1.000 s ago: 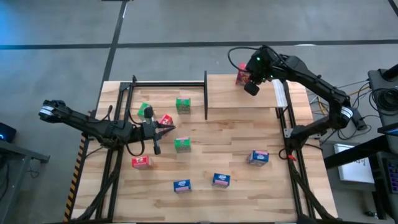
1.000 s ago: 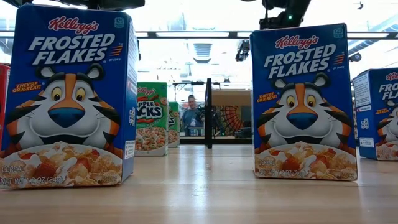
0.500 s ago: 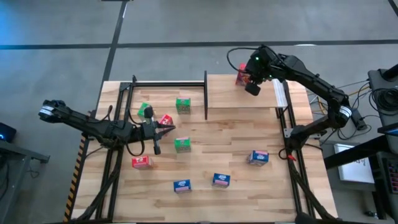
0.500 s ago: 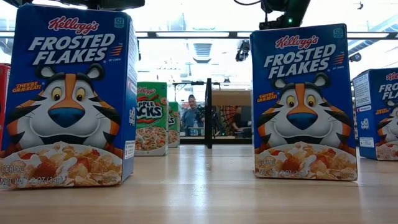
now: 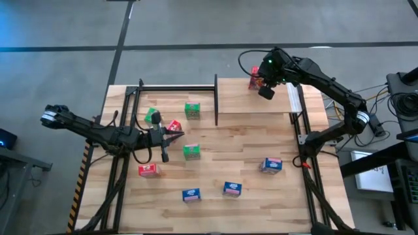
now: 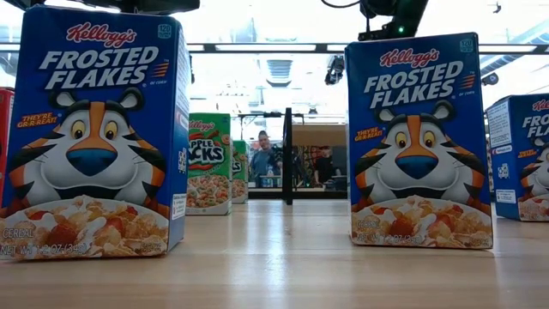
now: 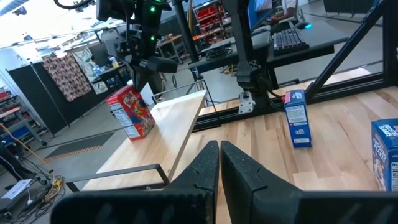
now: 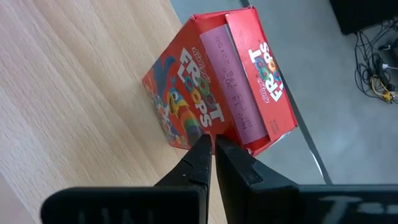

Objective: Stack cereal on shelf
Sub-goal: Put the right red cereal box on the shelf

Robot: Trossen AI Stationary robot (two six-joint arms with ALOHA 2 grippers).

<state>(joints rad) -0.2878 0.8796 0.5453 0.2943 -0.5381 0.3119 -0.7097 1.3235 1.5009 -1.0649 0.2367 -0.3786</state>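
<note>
Our right tool hangs over the far corner of the shelf, its fingers pressed together and holding nothing. In its wrist view the closed tips sit right at the near edge of a red box, which stands on the shelf close to the outer edge. We cannot tell whether the tips touch the box or only hover at it.

We read the step as nudging or squaring this box on the shelf. To do it well, we should push low on the box face, not near its top, since a small light carton will tip if pressed high. Push inward, away from the shelf edge, because the floor lies just beyond. Move slowly, then lift straight up before swinging away so the fingers do not drag the box along.

Our left tool waits above the tabletop, shut and empty, near another red box and the green boxes. Most of the cereal is not yet on the shelf: a third red box and three blue boxes stand spread over the tabletop.

When we fetch the next one, we should leave room beside the first so each box can be set down flat and upright.
</note>
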